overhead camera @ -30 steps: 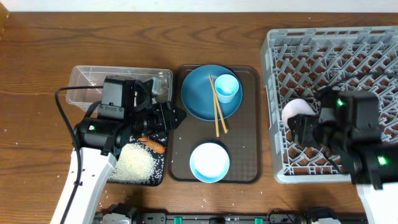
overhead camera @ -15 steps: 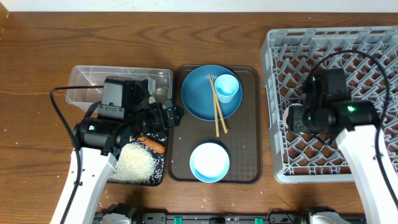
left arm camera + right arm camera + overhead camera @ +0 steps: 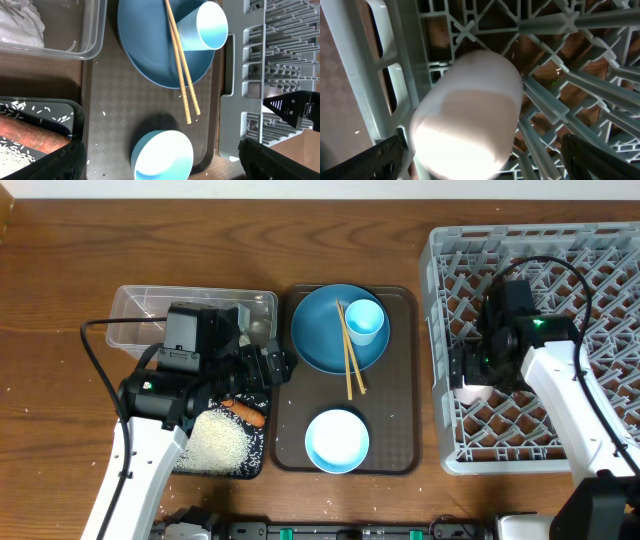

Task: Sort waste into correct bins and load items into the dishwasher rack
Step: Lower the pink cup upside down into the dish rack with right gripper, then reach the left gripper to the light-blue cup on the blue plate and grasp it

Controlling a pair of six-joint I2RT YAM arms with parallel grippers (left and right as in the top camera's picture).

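Observation:
My right gripper (image 3: 468,376) hangs over the left side of the grey dishwasher rack (image 3: 600,270). In the right wrist view its fingers (image 3: 490,160) are spread open on either side of the pink cup (image 3: 470,115), which lies on its side among the pegs. My left gripper (image 3: 278,365) is open and empty (image 3: 160,162) above the brown tray. On that tray lie the blue plate (image 3: 322,335), the blue cup (image 3: 366,321) and the chopsticks (image 3: 351,365), with the light-blue bowl (image 3: 337,440) in front. The black tray (image 3: 258,445) holds rice (image 3: 215,442) and the carrot piece (image 3: 246,414).
The clear tub (image 3: 140,315) stands behind the black tray and holds a white tissue wad (image 3: 20,22). The brown serving tray (image 3: 400,380) lies between the bins and the rack. A few rice grains are scattered on it.
My right arm has moved down over the rack and brought the pink cup down among the pegs at its left side. The left arm has hardly moved.

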